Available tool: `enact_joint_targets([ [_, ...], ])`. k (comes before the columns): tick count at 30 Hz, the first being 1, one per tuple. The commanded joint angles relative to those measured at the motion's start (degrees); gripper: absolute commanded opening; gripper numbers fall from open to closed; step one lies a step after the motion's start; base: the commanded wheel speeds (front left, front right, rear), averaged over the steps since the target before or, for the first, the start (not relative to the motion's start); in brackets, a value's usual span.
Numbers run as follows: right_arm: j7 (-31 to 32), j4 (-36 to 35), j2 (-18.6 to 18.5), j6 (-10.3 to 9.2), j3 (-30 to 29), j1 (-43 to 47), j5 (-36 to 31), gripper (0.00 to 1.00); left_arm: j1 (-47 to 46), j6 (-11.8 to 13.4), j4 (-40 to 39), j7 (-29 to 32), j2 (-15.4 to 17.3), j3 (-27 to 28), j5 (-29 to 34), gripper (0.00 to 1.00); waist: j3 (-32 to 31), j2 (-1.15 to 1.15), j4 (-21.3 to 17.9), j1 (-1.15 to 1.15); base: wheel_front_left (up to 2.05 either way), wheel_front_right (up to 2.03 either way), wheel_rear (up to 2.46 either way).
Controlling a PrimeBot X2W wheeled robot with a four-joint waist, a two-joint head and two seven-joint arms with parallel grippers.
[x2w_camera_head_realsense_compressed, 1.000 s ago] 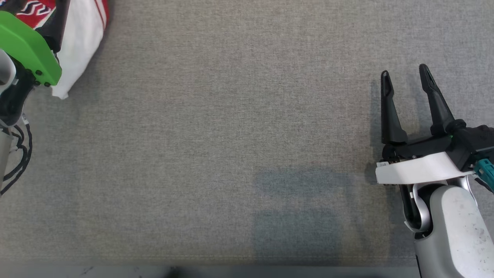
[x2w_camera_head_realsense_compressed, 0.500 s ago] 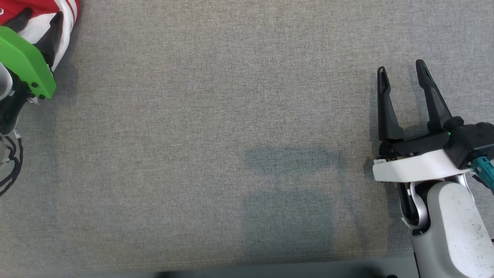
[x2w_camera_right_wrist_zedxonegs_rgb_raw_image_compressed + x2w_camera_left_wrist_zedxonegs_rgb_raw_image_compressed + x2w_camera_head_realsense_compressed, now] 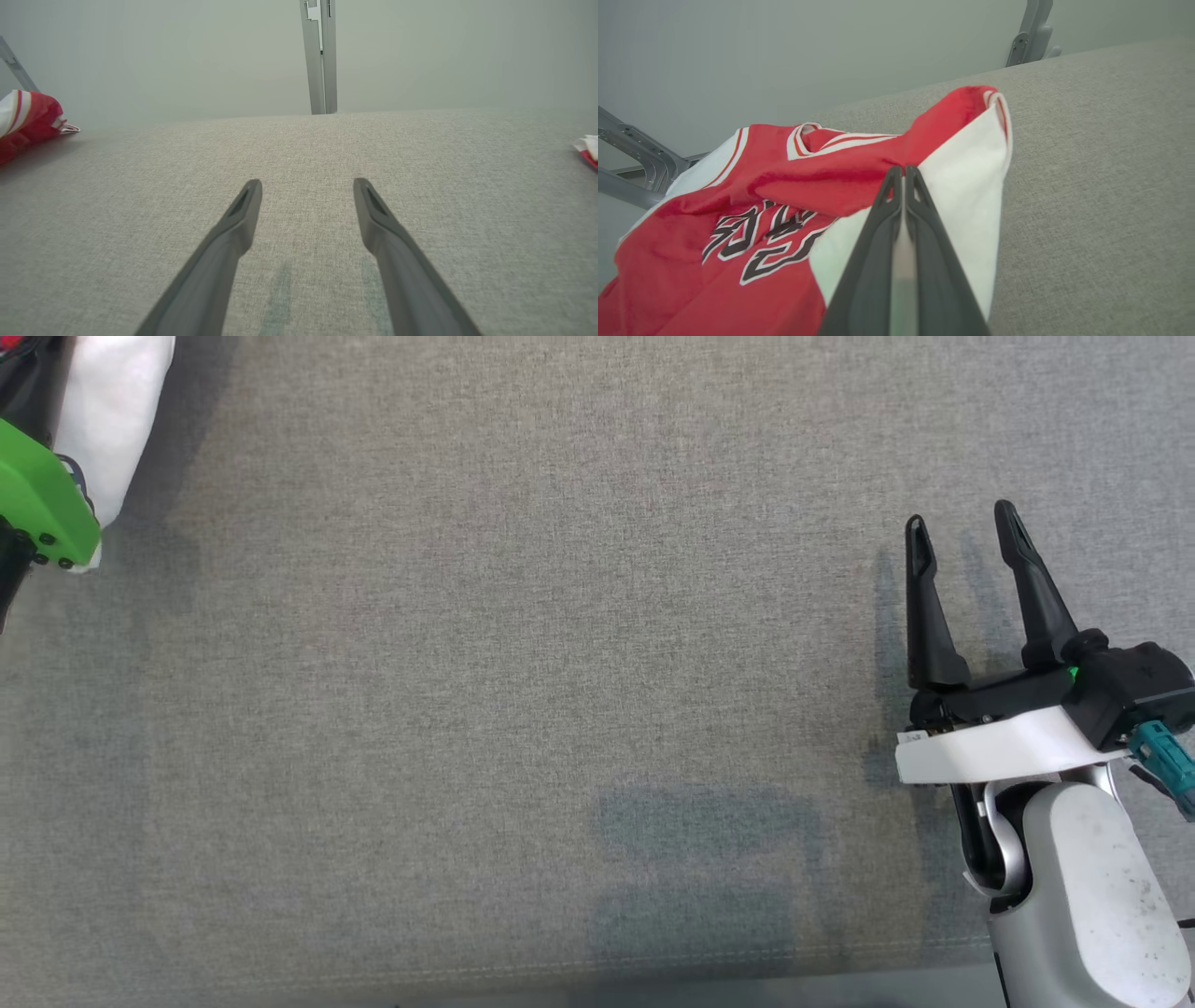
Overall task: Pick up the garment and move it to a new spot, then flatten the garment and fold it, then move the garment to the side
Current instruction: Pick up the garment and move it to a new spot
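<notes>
Garment [image 3: 784, 186] pinched at red-and-white fold by left gripper [image 3: 903, 173], squeezed tight. Right gripper [image 3: 960, 518] spread wide, nothing held, over grey table [image 3: 560, 663].

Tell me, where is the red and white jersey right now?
The jersey is at the far left of the grey cloth surface, in the head view's top left corner beside a green cover, its fold pinched by the left end effector.

On the table [image 3: 560, 663], garment [image 3: 112, 411] far left, right hand [image 3: 960, 518] far right, well apart.
</notes>
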Motion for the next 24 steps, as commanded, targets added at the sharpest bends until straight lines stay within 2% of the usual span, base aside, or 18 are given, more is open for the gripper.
enact_joint_targets([
  [1, -0.41, 0.38, -0.15, -0.04, 0.04, 0.53, 0.37, 1.0, -0.97, -0.12, -0.36, -0.37, 0.76, -0.38, -0.51, 0.0, -1.76, 0.57, -0.03, 0.0, 0.0, 0.0, 0.0],
  [15, -1.36, 4.22, -0.15, -0.04, 0.18, 2.36, 3.36, 1.0, -4.3, -0.12, -8.16, -2.16, 3.23, -6.72, -0.17, 0.0, -10.69, 0.57, -2.13, 0.0, 0.0, 0.0, 0.0],
  [21, -1.43, 4.94, -0.15, -0.04, -0.19, 3.38, 4.35, 1.0, -5.92, -0.12, -13.66, -1.98, 1.88, -9.81, 0.34, 0.0, -13.94, 0.57, -3.51, 0.0, 0.0, 0.0, 0.0],
  [23, -1.42, 4.93, -0.14, -0.04, -0.25, 3.93, 4.82, 1.0, -6.37, -0.12, -15.74, -2.01, 0.77, -10.83, 0.52, 0.0, -14.97, 0.57, -4.26, 0.0, 0.0, 0.0, 0.0],
  [24, -1.42, 4.95, -0.15, -0.04, -0.23, 4.25, 5.26, 1.0, -6.62, -0.12, -17.4, -2.06, -0.81, -11.74, 0.44, 0.0, -15.78, 0.57, -5.14, 0.0, 0.0, 0.0, 0.0],
])
